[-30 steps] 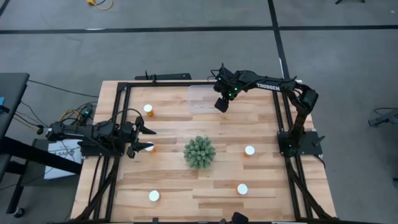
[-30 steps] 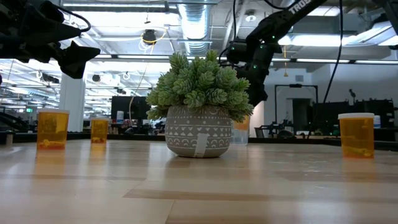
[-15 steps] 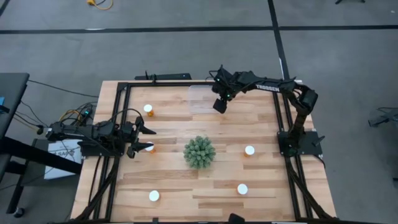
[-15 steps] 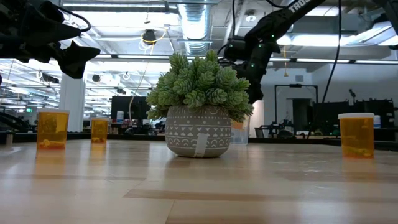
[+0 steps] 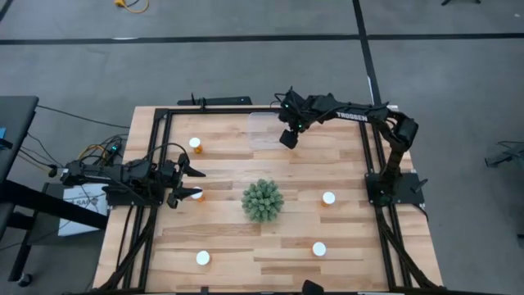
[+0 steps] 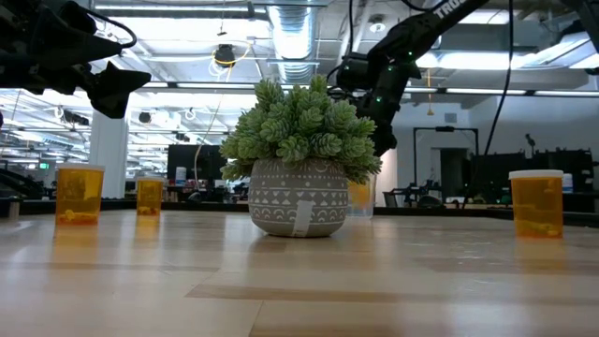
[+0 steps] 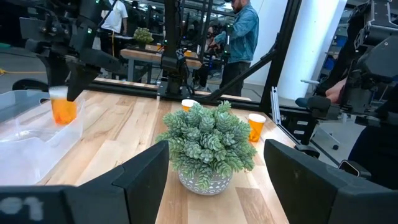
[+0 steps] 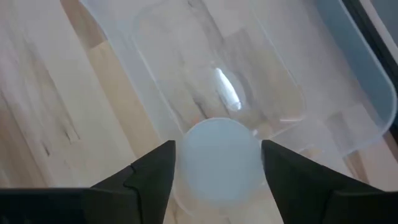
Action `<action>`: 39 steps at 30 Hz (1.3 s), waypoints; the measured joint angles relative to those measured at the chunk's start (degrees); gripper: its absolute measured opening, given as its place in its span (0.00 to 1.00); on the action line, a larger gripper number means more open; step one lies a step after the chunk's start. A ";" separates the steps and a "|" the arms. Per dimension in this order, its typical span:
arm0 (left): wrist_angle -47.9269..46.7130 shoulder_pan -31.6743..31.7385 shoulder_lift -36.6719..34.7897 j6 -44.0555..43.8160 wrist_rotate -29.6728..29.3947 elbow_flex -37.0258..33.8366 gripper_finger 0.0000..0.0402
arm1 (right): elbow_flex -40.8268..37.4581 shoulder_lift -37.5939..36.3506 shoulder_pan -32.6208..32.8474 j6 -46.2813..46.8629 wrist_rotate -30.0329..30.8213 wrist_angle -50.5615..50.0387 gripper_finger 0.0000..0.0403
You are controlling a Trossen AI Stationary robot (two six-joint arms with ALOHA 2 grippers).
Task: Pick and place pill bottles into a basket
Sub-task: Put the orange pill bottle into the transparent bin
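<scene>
- High view: my right gripper [image 5: 286,138] hangs over the near right part of the basket [image 5: 264,131], at the far middle of the surface [image 5: 237,238]. Five pill bottles stand loose: far left [image 5: 195,144], mid left [image 5: 196,194] just beside my left gripper [image 5: 187,183], near left [image 5: 202,258], mid right [image 5: 328,197] and near right [image 5: 319,248]. The plant [image 5: 263,201] sits in the middle. Since a second ago my right gripper has slid a little left, further over the basket; my left arm has not moved.
- Low view: behind the plant [image 6: 299,126], my right gripper [image 6: 379,126] is up in the air. One bottle [image 6: 357,195] shows beside the pot, too hidden to say whether it is the one just let go.
- Left wrist view: my left gripper's fingers [image 7: 146,171] stand wide apart and empty. Beyond the plant, my right gripper has let go of the sixth bottle [image 7: 63,107], which is dropping into the basket [image 7: 31,140].
- Right wrist view: my right gripper [image 8: 217,171] has opened around the loose bottle's white cap [image 8: 217,155], with the clear basket [image 8: 292,74] directly below.
- Step in hand: I judge this the placing of the first bottle. Next I should lift clear.
</scene>
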 joint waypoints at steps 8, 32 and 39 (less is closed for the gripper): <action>0.02 0.00 -0.01 0.00 0.00 0.01 0.63 | 0.00 0.00 -0.06 -0.06 0.02 -0.60 0.63; 0.02 0.00 -0.02 0.00 -0.02 0.01 0.63 | 10.29 -10.35 3.79 -9.14 3.68 -10.72 0.64; 0.00 0.00 -0.01 0.00 -0.01 0.00 0.63 | 7.86 -20.58 5.87 -5.92 3.65 -15.15 0.64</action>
